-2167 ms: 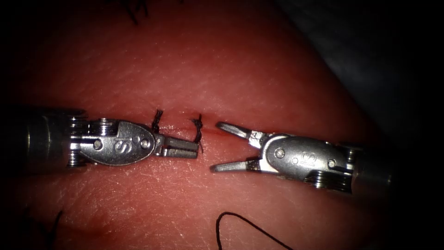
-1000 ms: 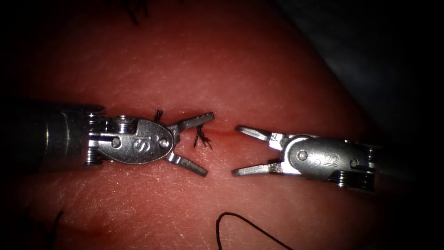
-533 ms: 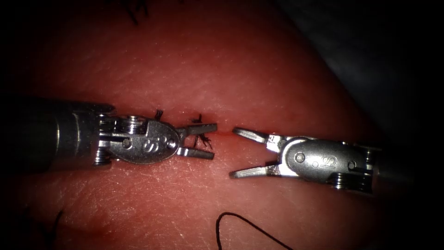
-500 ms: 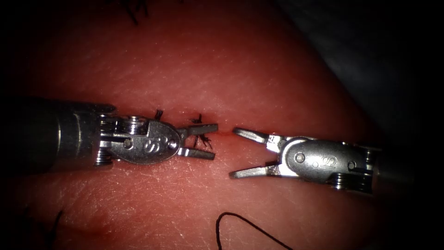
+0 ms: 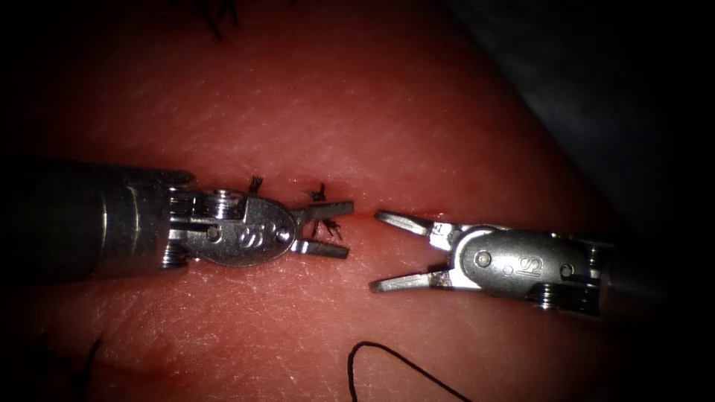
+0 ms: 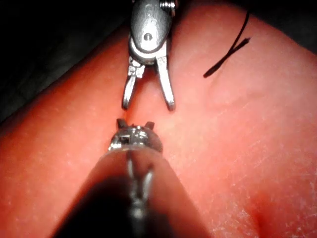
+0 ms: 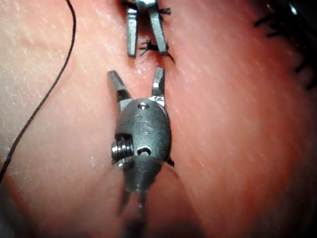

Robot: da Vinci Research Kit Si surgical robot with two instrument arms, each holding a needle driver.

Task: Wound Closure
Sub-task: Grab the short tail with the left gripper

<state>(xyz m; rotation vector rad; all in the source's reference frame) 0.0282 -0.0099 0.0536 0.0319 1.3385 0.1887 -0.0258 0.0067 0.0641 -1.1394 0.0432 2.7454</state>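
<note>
Tissue (image 5: pixel 357 112): both grippers (image 5: pixel 328 229) (image 5: pixel 376 249) open, empty; thread (image 7: pixel 44 99) beside.

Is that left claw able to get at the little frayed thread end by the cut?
Probably yes. The left claw is open, with the frayed thread end between its jaws, and nothing lies in the way. The right claw is open, apart.

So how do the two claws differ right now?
The left claw has its jaws only slightly apart, straddling a frayed cut end of thread at the cut; the right claw gapes much wider with nothing between its jaws. The left claw sits over the stitch, the right claw just to the right of it on bare tissue. Both are open and hold nothing.
</note>
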